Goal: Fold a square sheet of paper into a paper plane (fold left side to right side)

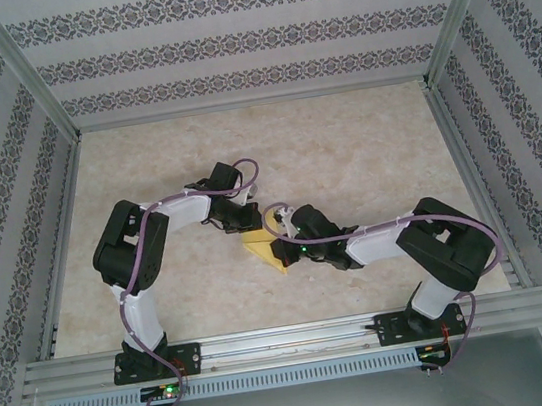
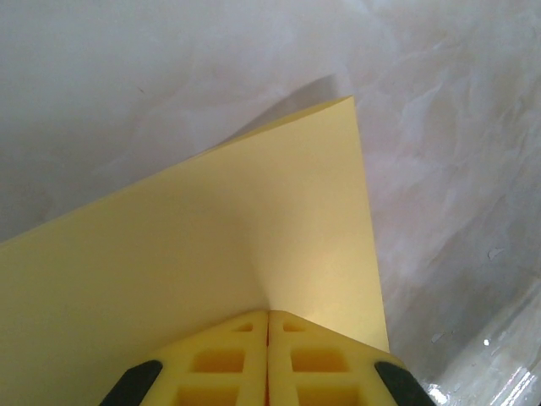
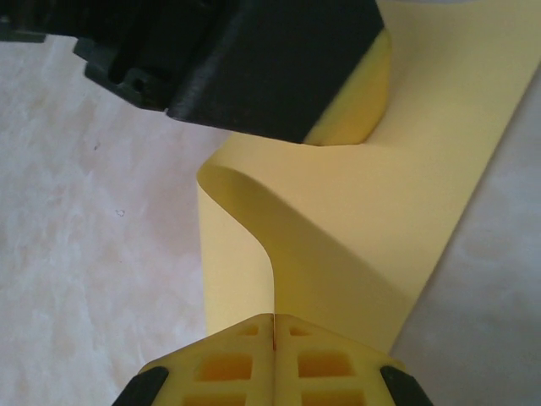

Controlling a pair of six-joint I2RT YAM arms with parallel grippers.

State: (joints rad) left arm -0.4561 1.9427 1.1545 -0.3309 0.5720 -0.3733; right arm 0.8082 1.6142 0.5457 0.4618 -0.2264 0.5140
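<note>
Left wrist view, 6 o'clock: pinched flat in the closed, yellow-fingered left gripper (image 2: pixel 268 320), a thin yellow square sheet of paper (image 2: pixel 211 245), fanning toward 9 and 1 o'clock. Right wrist view, 6 o'clock: same sheet, curled upward, nipped in the closed right gripper (image 3: pixel 273 321). From above: resting at the centre of a pale marbled table (image 1: pixel 363 139), between both grippers.
</note>
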